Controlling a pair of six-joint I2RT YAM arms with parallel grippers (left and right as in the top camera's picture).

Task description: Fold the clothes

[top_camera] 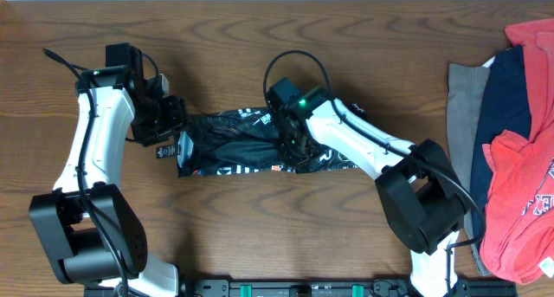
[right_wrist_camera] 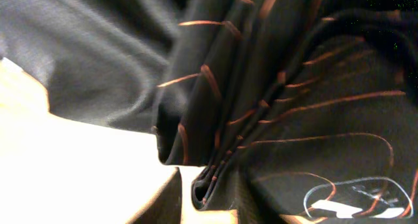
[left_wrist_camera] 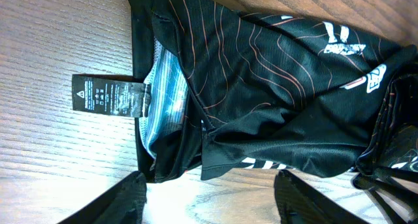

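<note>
Overhead view: the black jersey [top_camera: 234, 145] lies bunched in a long strip at the middle of the table [top_camera: 260, 46]. The left gripper [top_camera: 173, 128] sits at the end of the strip nearer the table's left side. In the left wrist view its fingers [left_wrist_camera: 123, 199] are spread wide with nothing between them, and the jersey hem lies just beyond them. A black care label [left_wrist_camera: 108, 95], attached at the hem, lies flat on the table. The right gripper [top_camera: 290, 141] is down on the jersey near the table's centre. The right wrist view shows gathered folds close up, and the gripper's fingers are slightly apart. A garment pile [top_camera: 511, 158] of red, navy and grey lies at the table's right edge.
</note>
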